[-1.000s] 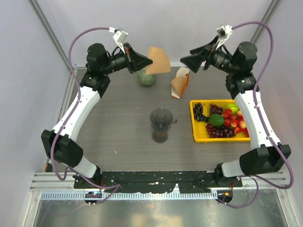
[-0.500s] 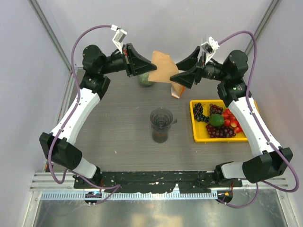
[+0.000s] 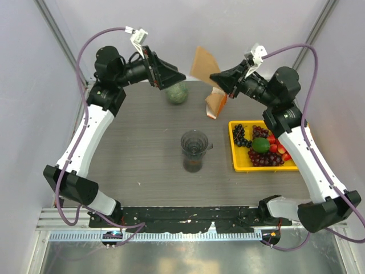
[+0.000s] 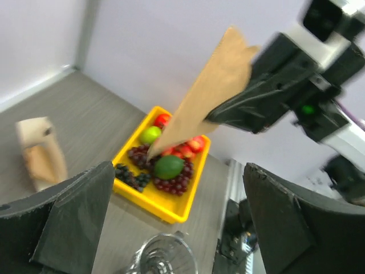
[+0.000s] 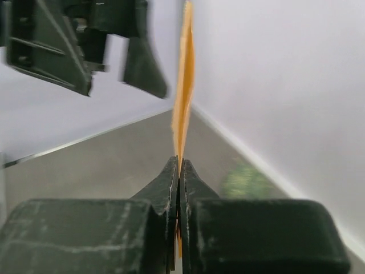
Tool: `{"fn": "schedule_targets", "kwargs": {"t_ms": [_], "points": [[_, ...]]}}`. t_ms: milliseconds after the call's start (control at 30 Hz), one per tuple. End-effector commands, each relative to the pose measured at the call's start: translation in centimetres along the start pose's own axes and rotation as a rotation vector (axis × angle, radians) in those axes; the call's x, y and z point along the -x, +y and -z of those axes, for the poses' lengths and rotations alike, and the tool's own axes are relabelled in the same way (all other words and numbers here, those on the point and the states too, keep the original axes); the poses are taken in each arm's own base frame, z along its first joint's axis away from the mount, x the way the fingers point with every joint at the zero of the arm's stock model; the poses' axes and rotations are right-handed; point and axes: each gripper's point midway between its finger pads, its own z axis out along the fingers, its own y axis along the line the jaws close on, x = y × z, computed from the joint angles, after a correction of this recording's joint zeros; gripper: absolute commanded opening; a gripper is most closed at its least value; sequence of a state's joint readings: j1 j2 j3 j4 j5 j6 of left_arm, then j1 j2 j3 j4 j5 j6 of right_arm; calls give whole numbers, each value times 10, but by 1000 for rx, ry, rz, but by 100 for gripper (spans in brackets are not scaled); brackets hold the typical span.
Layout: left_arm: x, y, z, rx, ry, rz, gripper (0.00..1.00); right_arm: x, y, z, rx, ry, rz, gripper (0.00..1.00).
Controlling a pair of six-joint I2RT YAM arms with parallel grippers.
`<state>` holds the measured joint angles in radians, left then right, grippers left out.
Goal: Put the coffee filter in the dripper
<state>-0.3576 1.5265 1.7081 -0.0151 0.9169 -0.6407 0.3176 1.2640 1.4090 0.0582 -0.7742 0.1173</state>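
Dark grey wood-grain table [image 3: 137, 142], with two white-and-black arms rising from its near edge. A yellow rectangular plastic tray [image 3: 262, 168] lies at the right side of the table; it holds dark grapes [image 3: 240, 135], red grapes [image 3: 262, 159], a green lime [image 3: 260, 144], small red fruits [image 3: 283, 146] and a pale green apple [image 3: 279, 130]. Near the middle of the table stands a clear glass jug [image 3: 193, 164] with a brownish bottom. The smoky dark-grey see-through plastic cone dripper [image 3: 195, 141] sits in the jug's mouth, round rim up and small handle toward the tray. At the far side stand a white-orange pack [image 3: 216, 103] of brown papers, upright, and to its left a mottled green round fruit [image 3: 177, 93]. The thin light-brown paper coffee filter [image 3: 203, 63] hangs flat in the air above the far edge of the table, between the two tools and well apart from the dripper. The right tool [image 3: 218, 76] is pinched tight on the filter's lower edge: its black fingers [image 5: 165, 188] meet on the paper, which shows edge-on in the right wrist view. The left tool [image 3: 174, 77] is spread wide and holds nothing, near the filter but apart from it.
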Motion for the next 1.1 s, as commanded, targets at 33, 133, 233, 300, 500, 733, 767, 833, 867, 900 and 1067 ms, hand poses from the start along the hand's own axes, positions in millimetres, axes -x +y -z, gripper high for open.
{"fn": "schedule_targets", "kwargs": {"t_ms": [33, 133, 233, 300, 500, 733, 767, 833, 867, 900, 1067], "points": [[39, 11, 49, 257, -93, -91, 100, 35, -60, 42, -535, -30, 414, 5], [35, 7, 54, 264, -70, -47, 100, 29, -55, 54, -705, -38, 566, 5], [34, 7, 58, 269, -81, 48, 99, 47, -45, 67, -862, -154, 765, 5], [36, 5, 63, 237, -113, 102, 100, 48, -48, 82, -1006, -214, 814, 5], [15, -34, 57, 105, -67, 29, 100, 32, -59, 59, -1022, -40, 888, 5], [16, -22, 41, 149, -158, 59, 69, 27, -48, 49, -1075, -55, 1001, 5], [20, -22, 38, 141, -172, 67, 68, 24, -44, 46, -1056, -54, 1014, 5], [25, -26, 33, 115, -189, 81, 66, 20, -35, 40, -1017, -65, 1048, 5], [25, -29, 29, 96, -185, 86, 64, 21, -32, 39, -1009, -81, 1059, 5], [25, -34, 26, 75, -183, 82, 61, 19, -29, 37, -995, -76, 1076, 5], [18, -42, 11, 17, -162, 108, 52, 18, -17, 31, -952, -88, 1120, 5]]}}
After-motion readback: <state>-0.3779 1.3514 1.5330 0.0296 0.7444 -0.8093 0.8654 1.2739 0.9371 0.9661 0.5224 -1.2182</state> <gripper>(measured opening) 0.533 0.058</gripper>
